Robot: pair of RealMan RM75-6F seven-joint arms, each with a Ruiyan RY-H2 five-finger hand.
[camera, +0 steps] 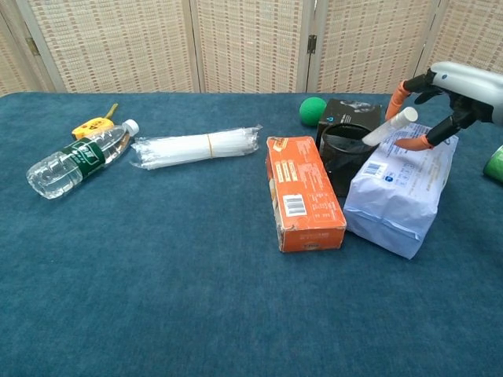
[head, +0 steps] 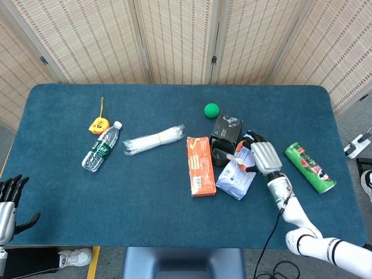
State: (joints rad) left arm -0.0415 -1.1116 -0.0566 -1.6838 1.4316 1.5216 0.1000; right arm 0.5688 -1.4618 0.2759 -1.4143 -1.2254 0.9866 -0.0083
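Note:
My right hand (head: 263,156) hovers above the white-and-blue bag (head: 235,179), fingers spread and holding nothing. In the chest view the right hand (camera: 457,88) reaches in from the right. Its orange fingertips (camera: 414,143) lie close to the tip of a white stick (camera: 391,126), not visibly touching it. That stick stands tilted in a black cup (camera: 344,154). An orange box (head: 200,165) lies left of the cup. My left hand (head: 8,204) hangs off the table's front left corner, fingers apart and empty.
A green can (head: 309,167) lies to the right of the bag. Behind the cup are a black box (head: 226,129) and a green ball (head: 211,109). On the left lie a plastic-wrapped bundle (head: 153,139), a water bottle (head: 102,146) and a yellow tape measure (head: 99,124).

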